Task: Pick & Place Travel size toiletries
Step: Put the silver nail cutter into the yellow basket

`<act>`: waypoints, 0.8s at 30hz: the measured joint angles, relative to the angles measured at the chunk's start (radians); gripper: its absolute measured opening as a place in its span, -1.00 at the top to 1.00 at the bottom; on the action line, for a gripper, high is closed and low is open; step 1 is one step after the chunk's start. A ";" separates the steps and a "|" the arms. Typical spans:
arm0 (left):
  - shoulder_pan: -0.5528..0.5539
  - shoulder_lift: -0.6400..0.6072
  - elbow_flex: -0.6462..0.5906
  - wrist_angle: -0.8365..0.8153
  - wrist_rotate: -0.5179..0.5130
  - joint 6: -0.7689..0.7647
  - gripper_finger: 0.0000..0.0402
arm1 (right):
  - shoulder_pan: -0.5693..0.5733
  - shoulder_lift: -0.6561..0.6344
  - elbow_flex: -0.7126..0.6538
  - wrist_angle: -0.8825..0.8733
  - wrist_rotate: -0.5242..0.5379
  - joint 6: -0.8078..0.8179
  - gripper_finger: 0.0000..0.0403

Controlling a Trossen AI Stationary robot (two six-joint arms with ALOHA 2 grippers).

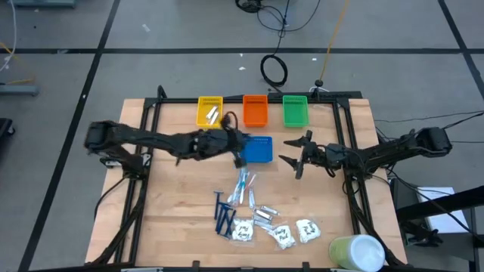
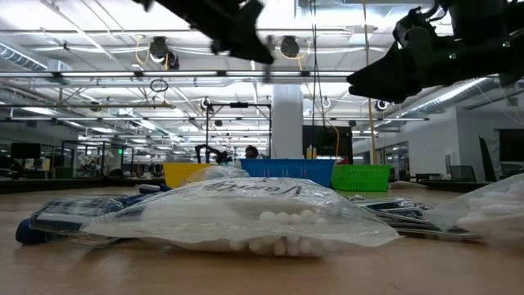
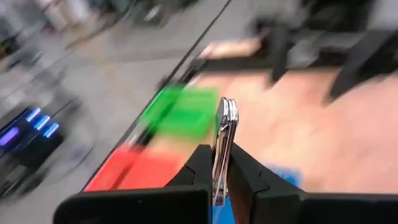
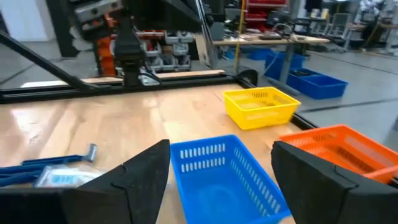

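**Left end effector carries a silvery packet above the trays**

Grey workshop floor all round, and in the middle the wooden table (image 1: 181, 219) with its black frame. Largest thing on it is the pale green-and-white cylinder (image 1: 355, 252), lying at the near right corner. Along the far edge sit the yellow tray (image 1: 209, 110), which holds some pale items, the orange tray (image 1: 255, 110) and the green tray (image 1: 295, 111), with the blue tray (image 1: 259, 149) set nearer, just below the orange one.

Now the arms. The left end effector (image 1: 236, 140) hangs just beside the blue tray's left edge, and the wrist view shows its fingers (image 3: 200, 168) pinched tight on a slim silvery packet (image 3: 224, 138) that stands up between them. The right end effector (image 1: 296, 153) hovers to the right of the blue tray, fingers (image 4: 146, 169) spread wide, nothing between them.

The remaining toiletries lie grouped at the near middle of the table: dark blue razors (image 1: 223, 215) on the left, light-blue-and-white sticks (image 1: 243, 186) just beyond them, small silvery packets (image 1: 265, 214) in the centre, and white sachets (image 1: 283, 235) with dark print along the near edge. From table height, a clear bag (image 2: 246, 211) of small white pieces fills the foreground.
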 joint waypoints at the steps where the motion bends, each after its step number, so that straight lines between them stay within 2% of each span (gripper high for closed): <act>1: 0.008 -0.031 -0.004 -0.069 -0.028 -0.018 0.95 | 0.000 -0.019 0.000 -0.026 0.007 0.003 -0.31; 5: 0.073 -0.139 -0.102 -0.153 -0.052 -0.083 0.96 | 0.000 -0.082 0.000 -0.093 0.022 0.009 -0.25; 9: 0.190 -0.216 -0.268 -0.055 -0.019 -0.137 0.97 | 0.000 -0.108 0.000 -0.114 0.021 0.031 -0.21; 13: 0.352 -0.220 -0.393 0.029 0.022 -0.251 0.97 | 0.000 -0.104 0.000 -0.113 0.021 0.033 -0.18; 15: 0.431 -0.203 -0.417 0.041 0.043 -0.323 0.97 | 0.000 -0.100 0.000 -0.115 0.021 0.039 -0.17; 19: 0.564 -0.166 -0.434 0.054 0.170 -0.420 0.97 | 0.000 -0.096 0.000 -0.113 0.021 0.053 -0.15; 22: 0.616 -0.133 -0.434 0.079 0.260 -0.437 0.97 | 0.000 -0.096 0.000 -0.110 0.021 0.053 -0.15; 24: 0.628 -0.119 -0.434 0.086 0.284 -0.437 0.95 | 0.000 -0.096 0.000 -0.109 0.021 0.053 -0.15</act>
